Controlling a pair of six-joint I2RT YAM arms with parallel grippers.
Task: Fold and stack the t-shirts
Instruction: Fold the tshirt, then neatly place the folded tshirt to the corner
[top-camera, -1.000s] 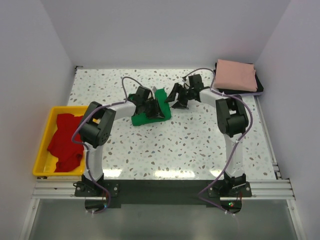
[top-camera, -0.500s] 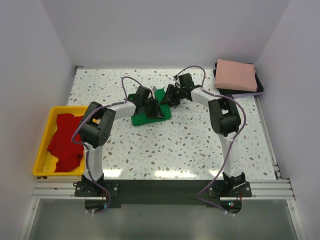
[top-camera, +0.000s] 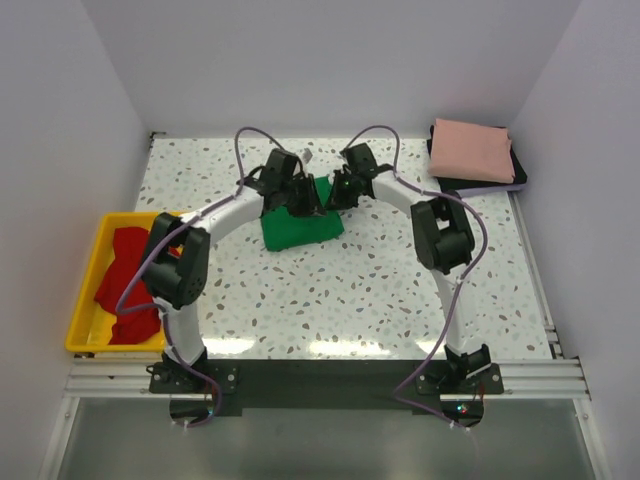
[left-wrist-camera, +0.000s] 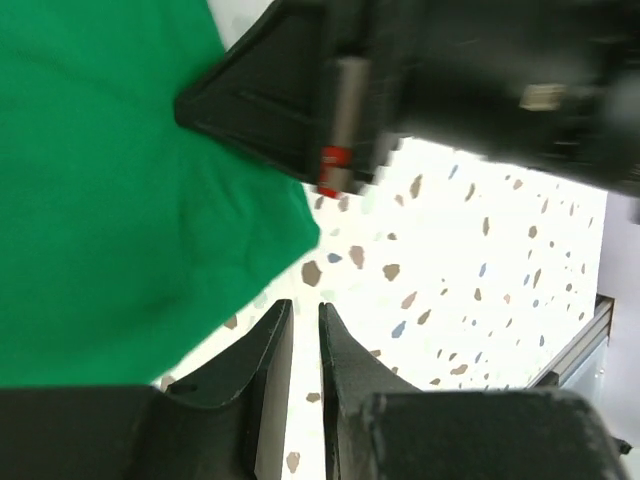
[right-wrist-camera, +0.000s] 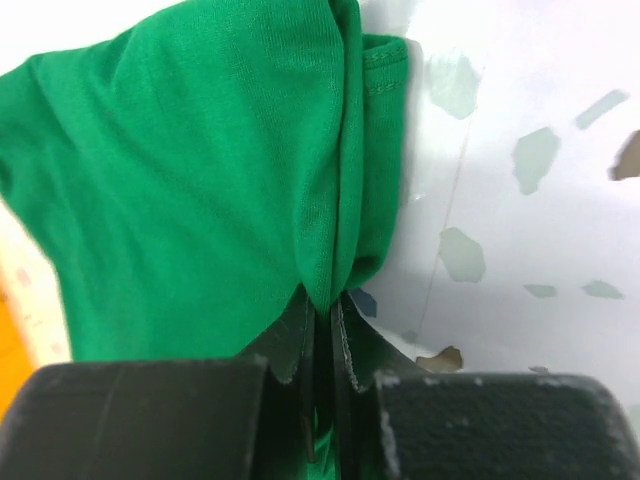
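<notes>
I am watching the right pincer (right-wrist-camera: 322, 297) finishing its close. A second ago it was hanging wide off the right side of the green t-shirt (top-camera: 300, 228). Now it is pinching a fold of the shirt's cloth at the far right corner, with the jaws pressed together on the fabric.

The left arm has been lifting up off the shirt. The left pincer (left-wrist-camera: 303, 305) is now hovering just past the cloth's edge with only a narrow slit between its jaws. I am seeing bare bench (top-camera: 400, 270) through that slit and no fabric in it.

The green t-shirt is lying as a compact bundle in the middle of the bench, toward the back, between the two wrists.

I am reading this as one corner secured and the other not yet taken. The next move is likely the right pincer shifting the shirt alone while the left arm draws away.

The pink t-shirt (top-camera: 470, 150) is sitting folded at the far right corner. The red t-shirt (top-camera: 125, 280) is lying crumpled in the yellow tray (top-camera: 82, 310) on the left, so I am judging the job roughly a third done.
</notes>
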